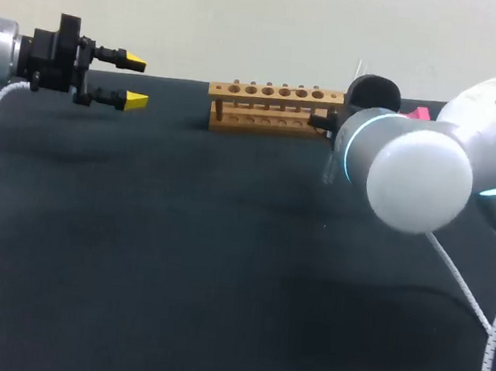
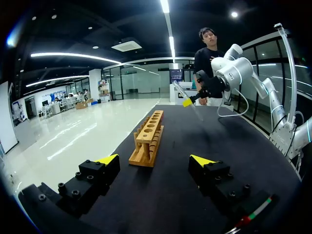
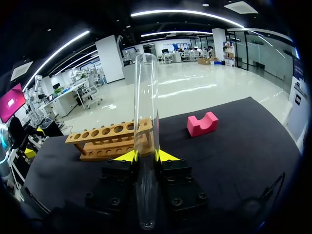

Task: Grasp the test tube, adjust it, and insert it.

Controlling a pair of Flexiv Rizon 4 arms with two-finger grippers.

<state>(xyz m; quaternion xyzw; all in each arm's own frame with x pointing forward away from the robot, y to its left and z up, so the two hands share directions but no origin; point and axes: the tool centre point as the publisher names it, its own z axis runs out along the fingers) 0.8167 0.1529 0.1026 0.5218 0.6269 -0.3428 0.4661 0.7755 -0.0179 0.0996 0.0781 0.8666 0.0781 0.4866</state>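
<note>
Test tube (image 3: pixel 146 122): clear glass, being held in the right gripper (image 3: pixel 145 156). Both yellow-tipped fingers are pressing on it from two sides, clamping partway along its length. One part of the tube is running out ahead of the fingertips and the other is lying back between the black finger bodies. In the left wrist view it is hanging tilted above the table, off the surface. It is sitting near the right end of the rack, not in any hole.

Rack (image 1: pixel 275 108): wooden, with a single row of round holes along the top bar. It is standing upright near the table's far edge, about the middle of its width.

Left gripper (image 1: pixel 134 80): being held above the table's far left part, well apart from the rack. Its fingers are standing wide open with nothing between them, and they are pointing toward the rack.

Right arm (image 1: pixel 411 168): coming in from the right, its large joint covering most of its own gripper in the head view.

Pink block (image 3: pixel 202 124): notched on top, lying on the table beyond the rack's right end.

Table (image 1: pixel 175 276): covered in dark cloth.
</note>
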